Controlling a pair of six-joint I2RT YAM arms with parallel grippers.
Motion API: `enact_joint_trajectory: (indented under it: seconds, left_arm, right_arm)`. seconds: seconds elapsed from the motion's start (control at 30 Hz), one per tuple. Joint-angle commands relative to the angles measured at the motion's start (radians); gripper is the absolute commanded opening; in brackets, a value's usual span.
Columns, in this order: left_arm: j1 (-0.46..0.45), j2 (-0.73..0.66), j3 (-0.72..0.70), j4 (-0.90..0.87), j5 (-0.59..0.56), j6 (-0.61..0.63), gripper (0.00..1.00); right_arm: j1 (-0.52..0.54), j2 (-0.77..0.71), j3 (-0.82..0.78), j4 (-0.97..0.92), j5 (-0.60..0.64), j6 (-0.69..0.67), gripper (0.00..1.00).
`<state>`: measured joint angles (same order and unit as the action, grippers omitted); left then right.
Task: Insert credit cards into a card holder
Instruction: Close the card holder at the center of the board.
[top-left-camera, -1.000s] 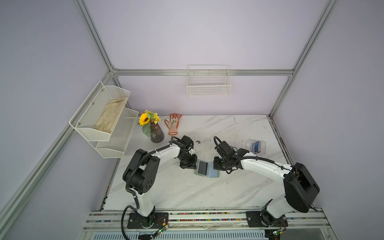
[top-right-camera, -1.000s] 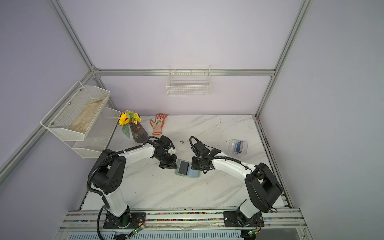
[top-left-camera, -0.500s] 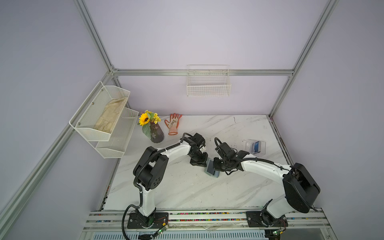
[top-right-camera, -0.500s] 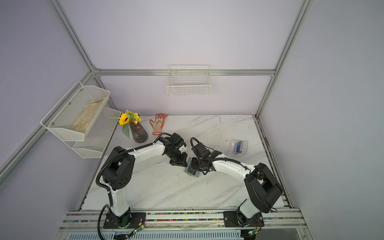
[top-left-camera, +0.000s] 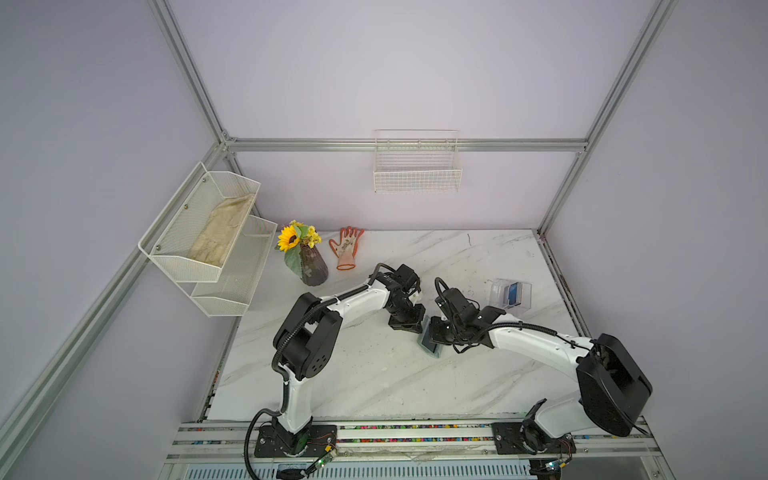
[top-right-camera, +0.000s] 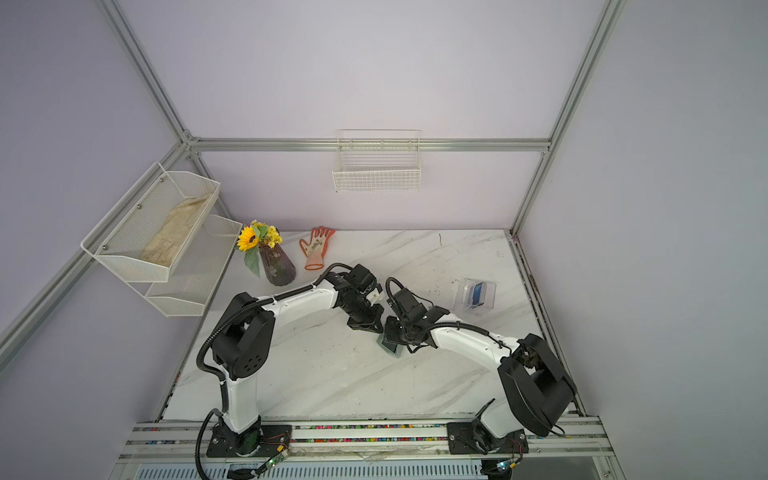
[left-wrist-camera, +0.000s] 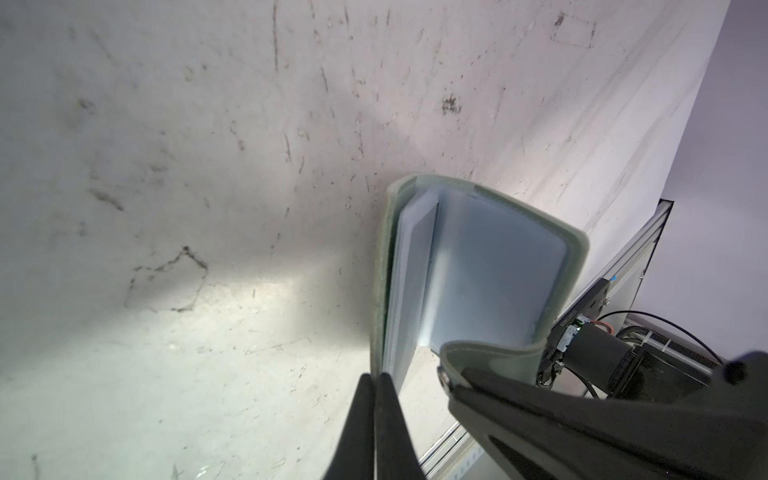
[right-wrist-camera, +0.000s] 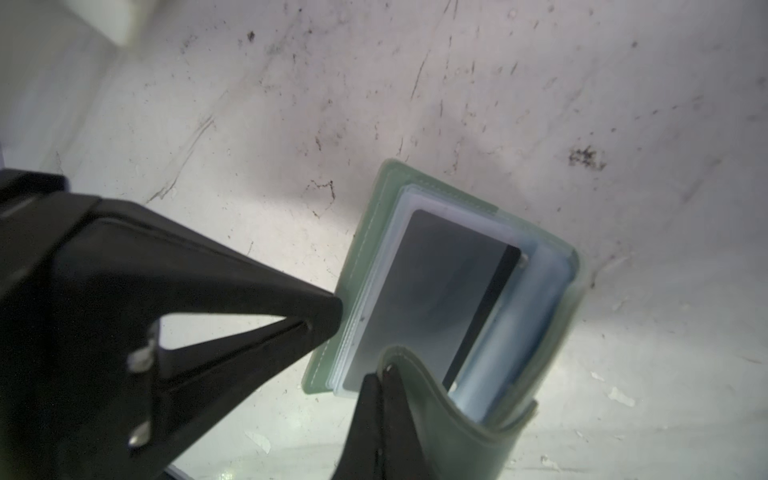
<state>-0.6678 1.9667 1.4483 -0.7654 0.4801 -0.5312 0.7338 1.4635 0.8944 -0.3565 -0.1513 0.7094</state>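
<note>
left gripper (left-wrist-camera: 375, 379): in the left wrist view you get only its pinched tips; the fingers run off the bottom edge.
right gripper (right-wrist-camera: 380, 374): likewise cut by the bottom edge in the right wrist view.
card holder (top-left-camera: 431, 349): in both top views only its lower corner shows; both grippers cover the rest.
black card (right-wrist-camera: 432, 291): near end hidden behind the holder's green flap.
clear box (top-left-camera: 510, 294): too small for you to count cards.
white block (right-wrist-camera: 118, 18): blurred, cut off; you cannot identify it.
</note>
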Motion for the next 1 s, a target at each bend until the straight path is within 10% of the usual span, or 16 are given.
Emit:
enact_joint_trajectory:
  seconds: [0.0, 0.43, 0.97]
  left_arm:
    - [0.021, -0.071, 0.037, -0.024, -0.027, 0.003, 0.0]
    - [0.187, -0.259, -0.103, -0.096, -0.087, 0.015, 0.0]
    - [0.121, -0.049, -0.045, -0.077, -0.056, 0.025, 0.0]
  right_arm:
    - [-0.004, -0.03, 0.04, 0.007, -0.016, 0.0, 0.01]
    - [-0.006, 0.189, 0.186, 0.103, -0.105, -0.043, 0.0]
    - [-0.014, 0.21, 0.119, 0.178, -0.118, -0.016, 0.01]
